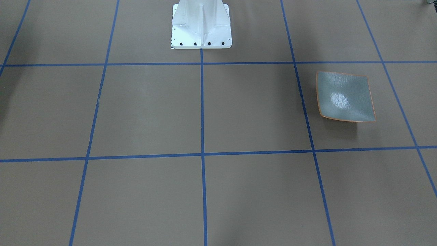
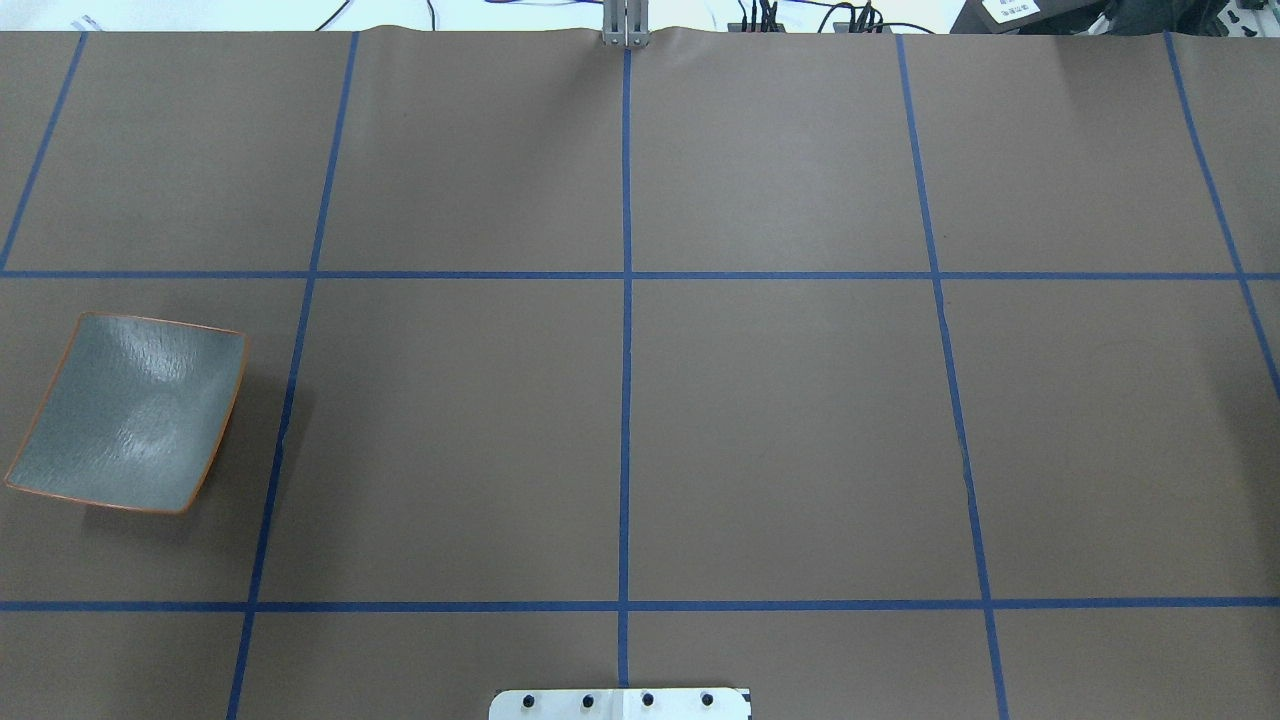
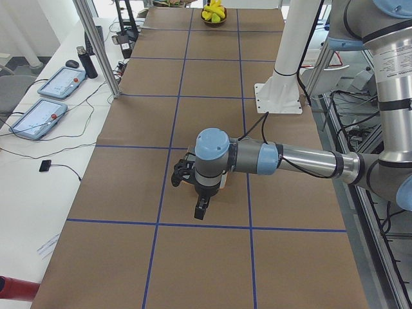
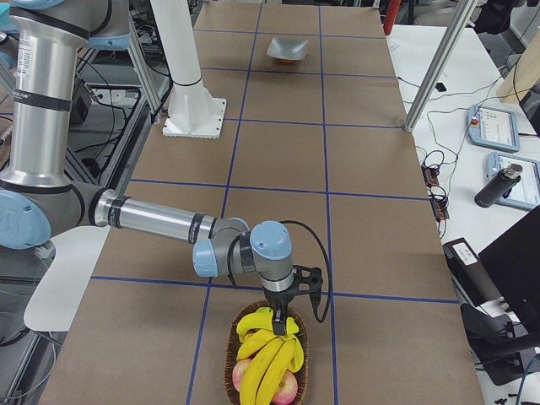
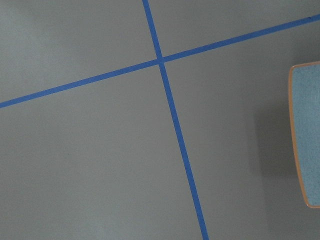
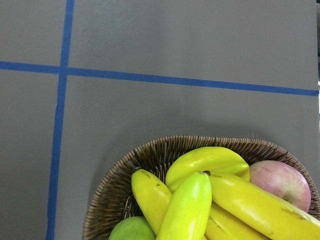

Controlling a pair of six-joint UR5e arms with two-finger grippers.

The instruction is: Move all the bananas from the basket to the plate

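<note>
Brown table, plate overhead, bananas only side-on (left end effector, right end effector: open)

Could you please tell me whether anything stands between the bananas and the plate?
Nothing on the table does. In the exterior right view the bananas lie in the basket at the near end, the plate at the far end; between them the right arm shows above the table with blue tape lines. The white base stands aside.

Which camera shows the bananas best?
The right wrist view: the bananas show close up in its lower part, though cropped below. Exterior right shows them whole but partly behind the right gripper; exterior left, tiny and far. The others miss them.
</note>
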